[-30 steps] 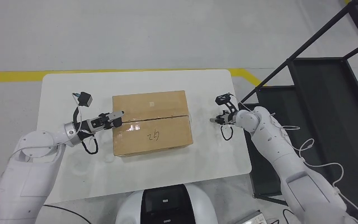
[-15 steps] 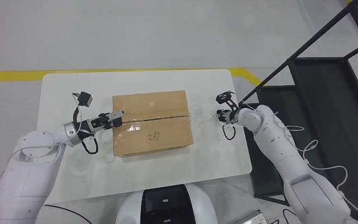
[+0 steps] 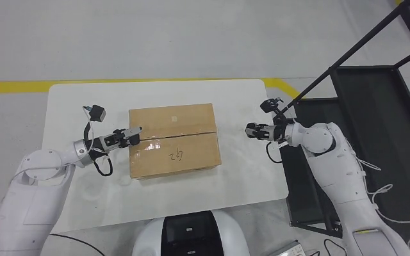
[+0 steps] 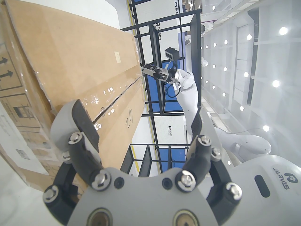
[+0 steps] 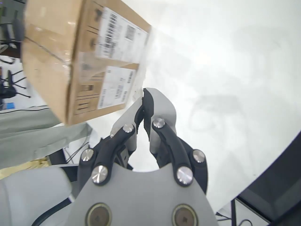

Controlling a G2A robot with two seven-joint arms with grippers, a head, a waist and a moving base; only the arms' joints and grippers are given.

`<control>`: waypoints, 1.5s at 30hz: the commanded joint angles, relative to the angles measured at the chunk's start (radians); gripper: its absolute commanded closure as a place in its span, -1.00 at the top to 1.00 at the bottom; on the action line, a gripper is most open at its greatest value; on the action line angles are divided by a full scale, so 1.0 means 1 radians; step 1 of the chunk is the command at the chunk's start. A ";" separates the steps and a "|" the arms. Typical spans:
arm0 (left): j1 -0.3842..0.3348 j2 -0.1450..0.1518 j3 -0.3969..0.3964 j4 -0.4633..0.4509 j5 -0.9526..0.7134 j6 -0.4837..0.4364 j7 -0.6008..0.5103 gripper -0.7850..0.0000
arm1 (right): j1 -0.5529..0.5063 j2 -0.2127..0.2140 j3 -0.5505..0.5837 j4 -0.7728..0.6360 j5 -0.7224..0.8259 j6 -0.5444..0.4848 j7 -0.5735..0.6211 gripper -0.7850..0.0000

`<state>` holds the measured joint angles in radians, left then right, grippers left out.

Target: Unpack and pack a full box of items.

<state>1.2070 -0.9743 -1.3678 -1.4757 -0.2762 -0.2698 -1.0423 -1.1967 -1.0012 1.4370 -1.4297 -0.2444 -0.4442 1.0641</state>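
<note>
Cardboard box [image 3: 173, 141] set at middle of white table [image 3: 243, 185]; flaps closed, seam taped, mark handwritten on top. Left gripper [image 3: 133, 134] held at box's left end, level with seam; fingers [image 4: 82, 118] spread apart, nothing gripped. Right gripper [image 3: 250, 132] held off box's right end, not touching cardboard; fingers pressed together on clear tape strip [image 5: 147, 55] stretched from box end. Black rack [image 3: 359, 96] placed just beside table's right edge, close by right arm. Yellow line [image 3: 25, 86] seen on floor beyond table.
</note>
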 commanded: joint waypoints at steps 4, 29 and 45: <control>0.000 0.000 0.000 0.000 0.000 0.000 0.000 1.00 | -0.038 0.014 0.074 -0.102 0.302 0.051 0.147 -1.00; 0.020 0.001 0.002 -0.007 0.022 0.018 0.061 1.00 | 0.263 -0.089 -0.369 -0.087 0.825 0.030 0.028 -1.00; 0.040 0.008 -0.023 -0.014 0.017 0.026 0.066 1.00 | 0.385 -0.171 -0.577 0.098 0.828 0.009 -0.024 -1.00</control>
<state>1.2459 -0.9670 -1.3893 -1.4889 -0.2588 -0.2453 -0.9782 -0.8164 -1.1694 0.8665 -1.3384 0.5829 -0.4361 1.0326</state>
